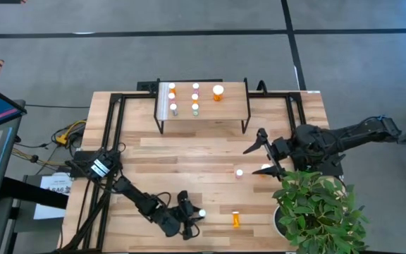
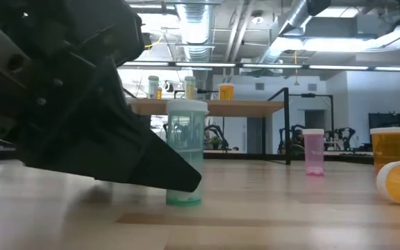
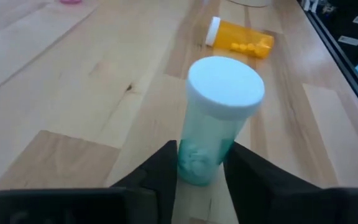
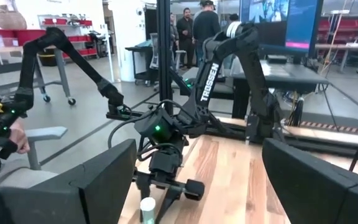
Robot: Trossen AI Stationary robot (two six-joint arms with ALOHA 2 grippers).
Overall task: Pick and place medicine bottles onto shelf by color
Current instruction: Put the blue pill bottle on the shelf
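A pale green medicine bottle (image 3: 219, 118) with a white cap stands upright near the table's front edge (image 1: 201, 213). My left gripper (image 3: 201, 163) is shut on it. An orange bottle (image 1: 236, 219) lies on its side just to the right. A pink bottle (image 1: 239, 173) and an orange one (image 2: 390, 147) stand farther back. The shelf (image 1: 231, 113) at the far edge carries several bottles. My right gripper (image 1: 265, 156) hangs open above the table's right part, with nothing between its fingers. My left gripper pinches the pale green bottle's lower body (image 3: 197, 165) between its two fingers, one on either side. The fingers (image 2: 155, 170) come from the table's left, slanting downward. The bottle stands upright with its base (image 2: 184, 200) on the table.
A potted plant (image 1: 316, 212) fills the near right corner. The lying orange bottle (image 3: 241, 38) is a short way beyond the held one. Black frame rails (image 1: 111, 134) run along the table's left side. Bare wood lies between the shelf and the near bottles.
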